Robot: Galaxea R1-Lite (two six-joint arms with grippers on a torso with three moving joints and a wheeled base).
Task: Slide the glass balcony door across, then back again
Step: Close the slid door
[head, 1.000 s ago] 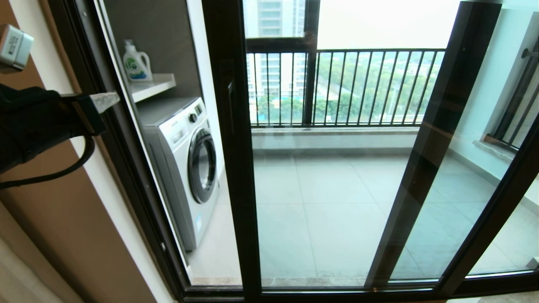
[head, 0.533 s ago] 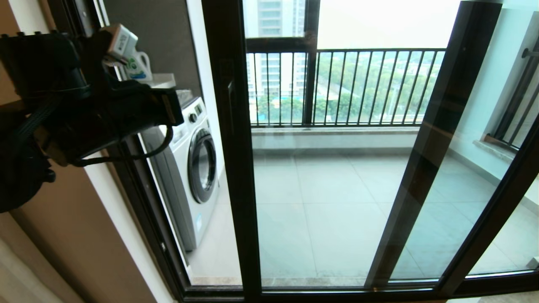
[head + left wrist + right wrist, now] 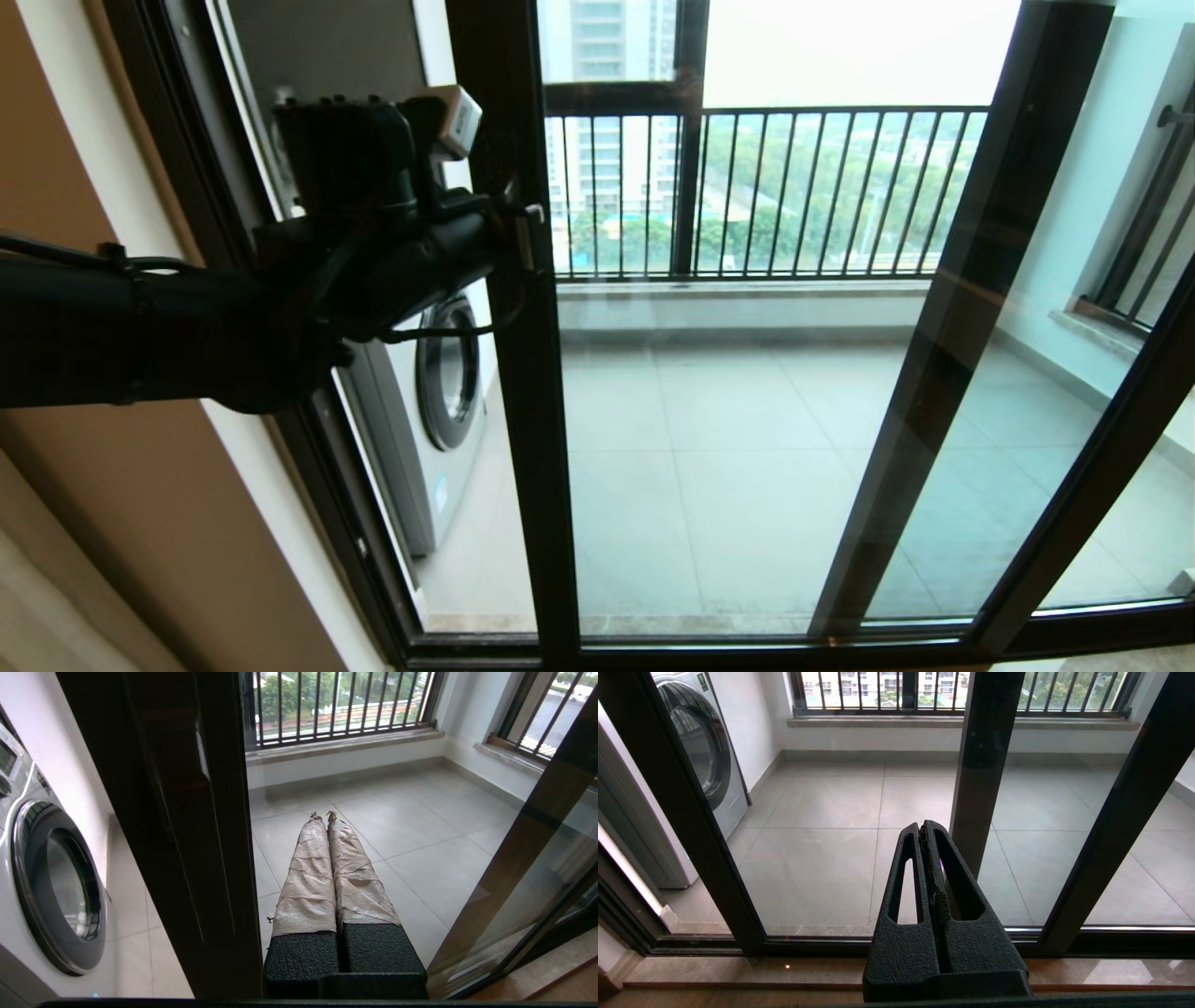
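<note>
The glass balcony door's dark upright [image 3: 523,420] stands left of centre in the head view, with its clear pane [image 3: 728,448] to the right. My left gripper [image 3: 527,235] reaches across to that upright at handle height and covers the bar handle. In the left wrist view its tape-wrapped fingers [image 3: 308,872] are pressed together, empty, just beside the upright [image 3: 187,835], with the gripper [image 3: 322,816] pointing out over the balcony floor. My right gripper [image 3: 923,827] is shut and empty, low in front of the glass, out of the head view.
A white washing machine [image 3: 439,373] stands beyond the open gap at the left. A second dark-framed panel upright [image 3: 943,373] leans across the right. A black-barred railing [image 3: 794,187] closes the balcony. A beige wall [image 3: 140,523] flanks the left, and the floor track [image 3: 831,947] runs below.
My left arm has swung from the left wall rightward and forward to the door's upright. The door itself has not moved.
</note>
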